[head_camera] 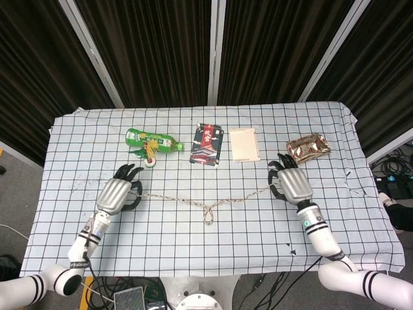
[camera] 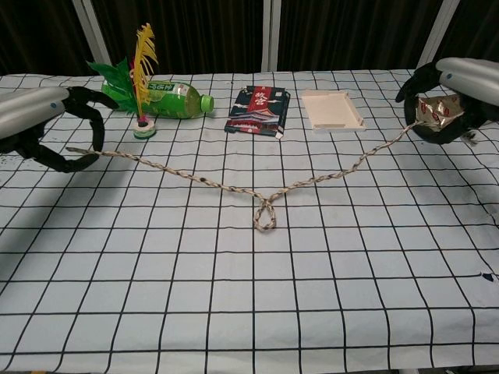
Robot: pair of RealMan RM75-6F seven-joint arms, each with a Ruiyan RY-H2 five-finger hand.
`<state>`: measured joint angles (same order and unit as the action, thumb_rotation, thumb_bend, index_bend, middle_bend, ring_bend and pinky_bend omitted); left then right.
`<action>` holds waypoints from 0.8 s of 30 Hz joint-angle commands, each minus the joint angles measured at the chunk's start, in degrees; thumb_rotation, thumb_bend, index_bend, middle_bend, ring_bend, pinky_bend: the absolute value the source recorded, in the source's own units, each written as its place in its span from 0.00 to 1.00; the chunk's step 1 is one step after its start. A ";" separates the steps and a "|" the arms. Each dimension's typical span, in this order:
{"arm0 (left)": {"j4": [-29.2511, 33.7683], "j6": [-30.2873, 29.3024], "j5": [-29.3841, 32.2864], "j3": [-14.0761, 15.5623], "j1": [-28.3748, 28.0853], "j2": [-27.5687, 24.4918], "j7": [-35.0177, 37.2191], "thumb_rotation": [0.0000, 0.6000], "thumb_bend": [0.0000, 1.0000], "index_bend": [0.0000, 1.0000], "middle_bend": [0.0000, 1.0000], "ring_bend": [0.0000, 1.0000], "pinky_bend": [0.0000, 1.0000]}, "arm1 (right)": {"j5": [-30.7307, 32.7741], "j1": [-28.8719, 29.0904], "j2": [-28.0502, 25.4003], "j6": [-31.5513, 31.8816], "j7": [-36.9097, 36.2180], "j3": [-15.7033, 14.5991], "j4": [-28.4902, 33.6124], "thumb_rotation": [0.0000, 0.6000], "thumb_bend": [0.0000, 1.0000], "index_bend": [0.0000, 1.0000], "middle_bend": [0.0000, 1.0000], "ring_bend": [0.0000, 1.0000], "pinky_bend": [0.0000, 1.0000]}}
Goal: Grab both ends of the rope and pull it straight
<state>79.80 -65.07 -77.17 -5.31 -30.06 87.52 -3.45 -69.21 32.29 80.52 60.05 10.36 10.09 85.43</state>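
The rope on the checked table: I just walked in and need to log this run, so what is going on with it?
Each robot hand grips one end of the braided beige rope: the left robot hand near the green plastic bottle, the right robot hand near the shiny crinkled snack packet. The rope stretches between them across the checked tablecloth, but a small loop remains at its middle, so it is not yet straight.

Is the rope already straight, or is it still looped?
Still looped. The rope sags to a small loop at its middle, between the left hand and the right hand.
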 commanded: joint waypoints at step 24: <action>-8.68 1.37 1.74 0.83 3.89 0.57 5.76 1.00 0.40 0.58 0.11 0.00 0.00 | 1.27 -4.02 -0.36 -2.75 -8.19 -2.40 -6.58 1.00 0.58 0.67 0.23 0.00 0.00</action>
<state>71.32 -63.86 -75.45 -4.45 -26.21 87.95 2.12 -68.07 28.19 79.79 57.58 2.26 7.76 79.26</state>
